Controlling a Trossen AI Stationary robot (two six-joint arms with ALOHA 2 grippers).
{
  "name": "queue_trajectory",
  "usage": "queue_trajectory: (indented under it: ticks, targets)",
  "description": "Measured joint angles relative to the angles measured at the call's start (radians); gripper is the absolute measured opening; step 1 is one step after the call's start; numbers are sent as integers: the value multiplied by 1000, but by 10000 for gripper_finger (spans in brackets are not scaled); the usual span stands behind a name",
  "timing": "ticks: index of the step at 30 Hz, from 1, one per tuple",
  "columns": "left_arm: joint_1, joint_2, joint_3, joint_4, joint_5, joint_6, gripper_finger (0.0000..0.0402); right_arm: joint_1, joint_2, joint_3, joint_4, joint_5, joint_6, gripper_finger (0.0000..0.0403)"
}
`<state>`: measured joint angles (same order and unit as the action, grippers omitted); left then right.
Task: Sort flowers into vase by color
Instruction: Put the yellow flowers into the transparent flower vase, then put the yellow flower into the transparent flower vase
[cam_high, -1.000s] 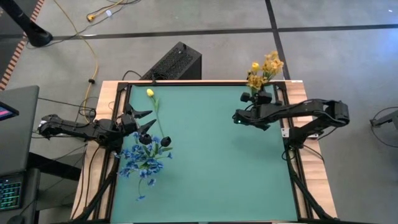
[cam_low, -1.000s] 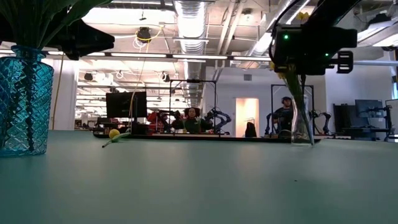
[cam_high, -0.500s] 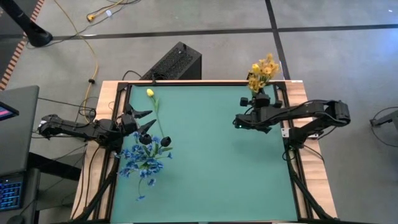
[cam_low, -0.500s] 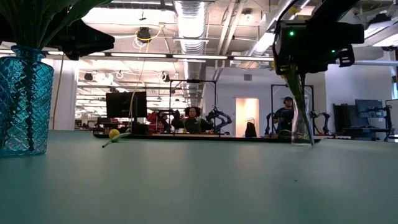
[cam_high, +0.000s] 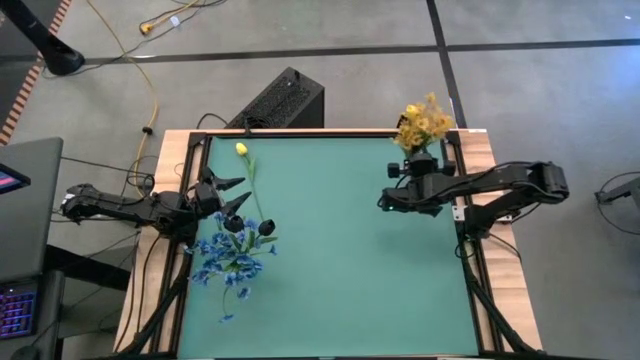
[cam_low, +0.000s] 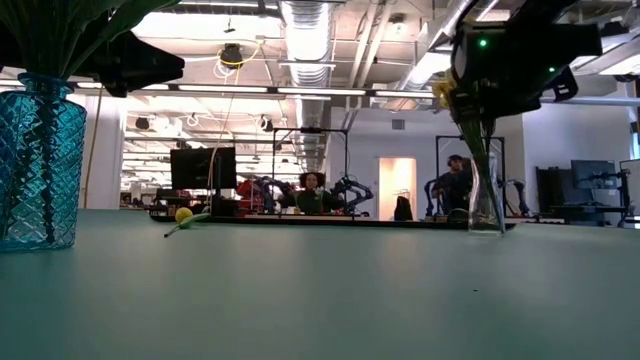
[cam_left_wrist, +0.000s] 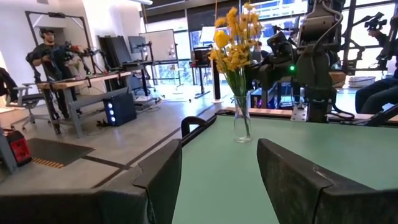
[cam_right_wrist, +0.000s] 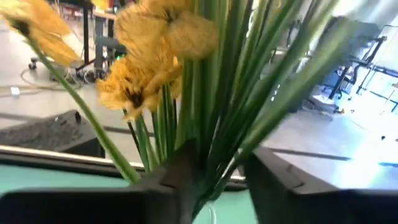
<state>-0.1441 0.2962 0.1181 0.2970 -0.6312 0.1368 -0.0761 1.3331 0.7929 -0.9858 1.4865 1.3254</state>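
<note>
The right gripper (cam_high: 407, 172) is at the clear vase (cam_low: 486, 205) with the yellow flowers (cam_high: 422, 118); its jaws are parted around the stems, which should be released fully and left in the vase. The left gripper (cam_high: 232, 195), jaws open, waits near the blue flowers (cam_high: 228, 260). The high view shows these; the low view shows the blue vase (cam_low: 38, 165).
</note>
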Motion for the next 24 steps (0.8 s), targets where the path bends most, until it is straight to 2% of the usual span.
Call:
queue_trajectory:
  ticks: [6, 10, 18, 24]
  targets:
    - [0, 0, 0, 0, 5, -1, 199, 13, -7, 6, -13, -70, -77, 246]
    - [0, 0, 0, 0, 5, -2, 199, 16, -7, 35, -12, -160, -200, 288]
    - [0, 0, 0, 0, 5, -3, 199, 9, -7, 129, -58, -435, -458, 306]
    - [0, 0, 0, 1, 5, -7, 199, 1, -7, 195, -204, -648, -496, 306]
